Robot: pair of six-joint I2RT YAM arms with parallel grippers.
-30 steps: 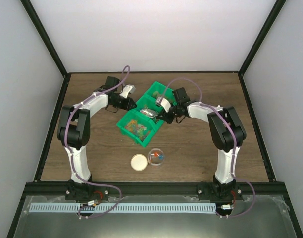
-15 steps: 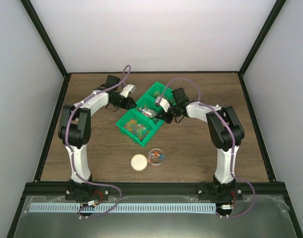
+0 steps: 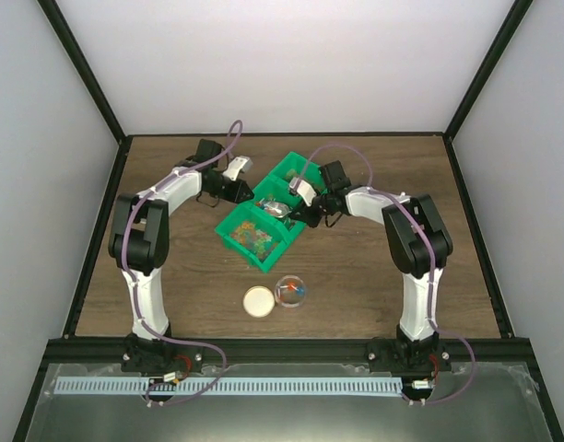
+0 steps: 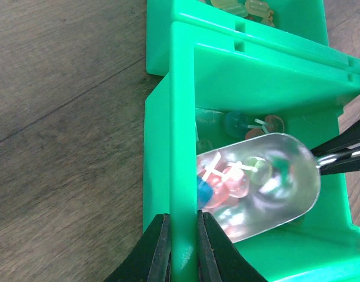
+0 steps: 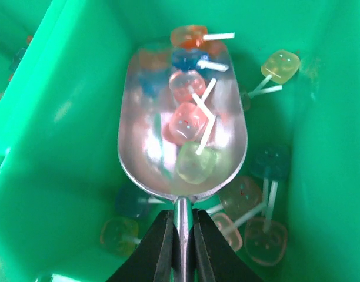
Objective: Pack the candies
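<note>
Small translucent candies (image 5: 189,126) on white sticks, pink, blue, orange and green, lie in the metal scoop (image 5: 139,153) just ahead of the right pincer (image 5: 179,220), which is clamped on its handle. More lie beneath in the green bin (image 5: 56,117), whose wall the left pincer (image 4: 181,238) grips. Only the top view shows the jar (image 3: 289,290) and lid (image 3: 259,301), well below both in the picture.

The scoop (image 5: 146,150) is polished, mirror-bright metal. The green bin (image 4: 183,117) is smooth, glossy plastic. The candies (image 5: 186,123) look translucent and shiny, on thin white sticks. The surface (image 4: 62,117) is matt, grained wood.
</note>
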